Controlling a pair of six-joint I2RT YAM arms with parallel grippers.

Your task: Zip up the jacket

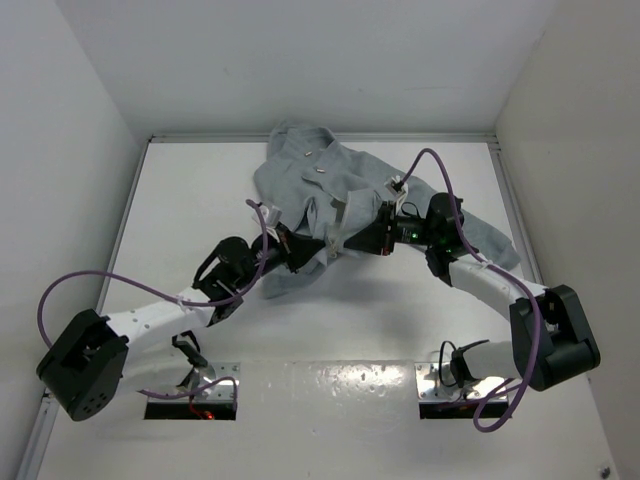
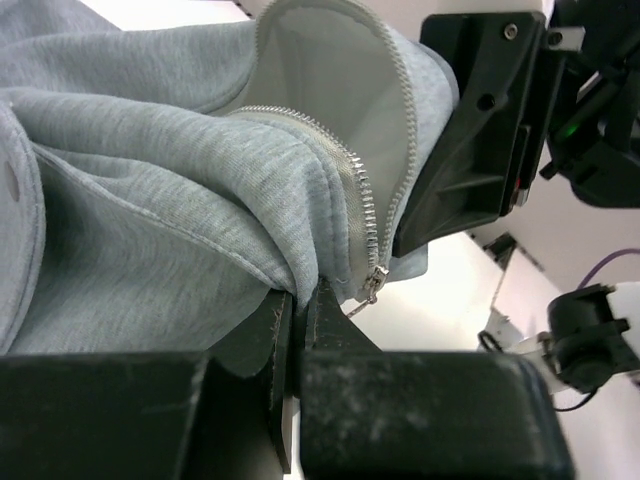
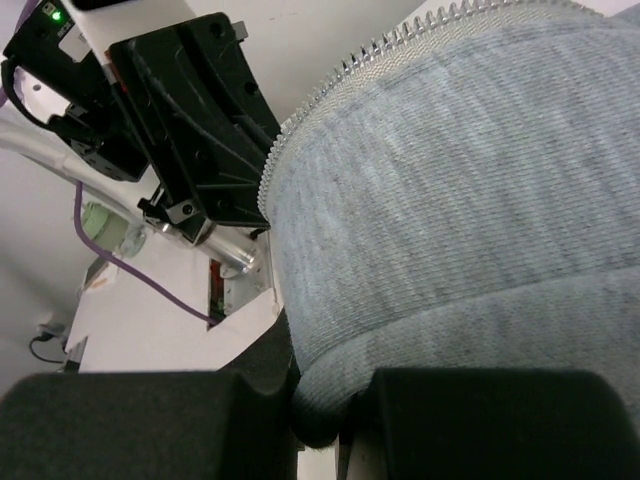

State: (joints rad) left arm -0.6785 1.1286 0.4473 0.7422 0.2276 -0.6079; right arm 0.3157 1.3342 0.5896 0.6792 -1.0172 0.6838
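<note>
**A:** Left gripper (image 2: 297, 300), what state?

**B:** Fingers pressed together, pinching a fold of the jacket (image 2: 150, 200) at its front edge. The zipper slider (image 2: 375, 283) hangs just beside the fingertips, on the side toward the other arm (pull tab dangling). The zipper teeth (image 2: 385, 170) curve up and away from the pinch.

**A:** Right gripper (image 3: 320, 415)?

**B:** Also closed on cloth. A thick grey roll of fleece fills the space above its fingers and tucks down between them. A line of teeth runs along the roll's far edge. Straight ahead of it, very near, is the left gripper.

**A:** And from overhead?

**B:** The two grippers face each other, tips near, with the jacket's lower front bunched between them. The rest of the jacket lies on the table (image 1: 350, 330) beyond both tools, collar farthest out. One sleeve trails back under the right arm.
</note>
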